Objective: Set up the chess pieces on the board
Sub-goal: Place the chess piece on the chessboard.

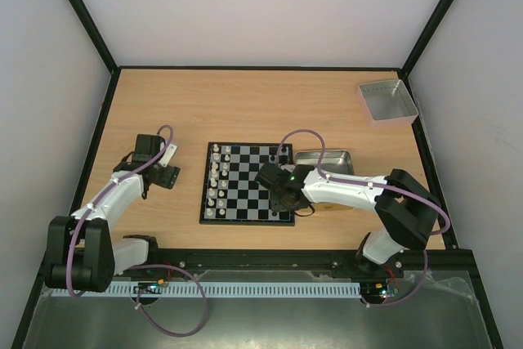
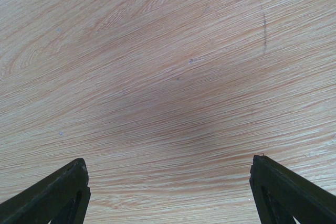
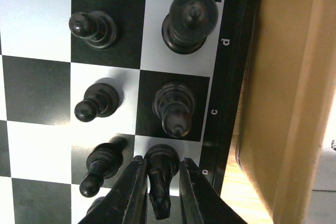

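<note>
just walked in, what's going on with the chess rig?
The right gripper is low over the board at its right edge. Its fingers sit close on either side of a black piece standing on an edge square. Whether it is gripping or letting go is unclear. White pieces line the left side. The left gripper hangs open over the table, holding nothing.

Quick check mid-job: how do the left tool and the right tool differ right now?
The left tool stands wide open with nothing between its fingers; the right tool is open narrowly around a black piece, and whether it is gripping or letting go is unclear. The left tool hangs over bare table, left of the board; the right tool is over the board's edge row beside the gold tin. Shared: both have dark fingers.
</note>
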Action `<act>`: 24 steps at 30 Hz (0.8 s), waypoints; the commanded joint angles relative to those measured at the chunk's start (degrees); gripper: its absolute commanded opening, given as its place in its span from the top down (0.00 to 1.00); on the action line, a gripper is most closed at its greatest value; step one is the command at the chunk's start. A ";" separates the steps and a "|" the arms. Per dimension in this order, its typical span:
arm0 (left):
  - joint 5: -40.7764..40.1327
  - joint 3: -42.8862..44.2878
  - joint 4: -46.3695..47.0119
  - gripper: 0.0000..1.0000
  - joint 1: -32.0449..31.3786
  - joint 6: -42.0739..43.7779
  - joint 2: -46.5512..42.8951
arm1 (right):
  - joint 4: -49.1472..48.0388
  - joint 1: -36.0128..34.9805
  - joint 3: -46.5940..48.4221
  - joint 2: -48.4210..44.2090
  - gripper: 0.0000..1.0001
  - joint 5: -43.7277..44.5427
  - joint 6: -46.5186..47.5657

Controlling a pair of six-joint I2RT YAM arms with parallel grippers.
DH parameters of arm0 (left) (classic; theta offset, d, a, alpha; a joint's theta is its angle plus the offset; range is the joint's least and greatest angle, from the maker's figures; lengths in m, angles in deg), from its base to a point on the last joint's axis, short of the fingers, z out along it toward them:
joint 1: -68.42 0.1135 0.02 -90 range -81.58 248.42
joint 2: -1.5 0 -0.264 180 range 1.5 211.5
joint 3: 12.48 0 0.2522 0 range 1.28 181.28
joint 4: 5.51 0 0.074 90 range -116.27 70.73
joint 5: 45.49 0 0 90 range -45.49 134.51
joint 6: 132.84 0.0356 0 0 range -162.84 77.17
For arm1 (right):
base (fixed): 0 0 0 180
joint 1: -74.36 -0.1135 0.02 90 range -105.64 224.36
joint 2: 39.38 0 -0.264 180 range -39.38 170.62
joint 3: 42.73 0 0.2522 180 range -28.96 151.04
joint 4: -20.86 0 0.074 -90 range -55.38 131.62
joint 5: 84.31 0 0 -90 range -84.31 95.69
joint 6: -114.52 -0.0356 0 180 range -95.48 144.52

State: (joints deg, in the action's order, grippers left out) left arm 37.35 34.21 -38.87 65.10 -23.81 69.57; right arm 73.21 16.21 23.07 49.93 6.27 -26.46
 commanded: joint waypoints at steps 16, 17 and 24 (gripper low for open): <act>-0.07 -0.67 0.28 0.16 -0.20 -0.13 -0.21 | 3.37 -0.39 3.63 -0.52 0.81 2.23 0.31; -0.06 -0.68 0.26 0.16 -0.20 -0.11 -0.22 | 3.52 -0.38 3.66 -0.52 0.81 2.29 0.35; -0.05 -0.69 0.30 0.16 -0.20 -0.11 -0.18 | 3.89 -0.39 3.40 -0.47 0.79 2.36 0.31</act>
State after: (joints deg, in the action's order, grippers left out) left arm 37.38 34.21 -38.87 65.10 -23.81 69.59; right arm 74.93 16.21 25.51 49.93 7.01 -26.24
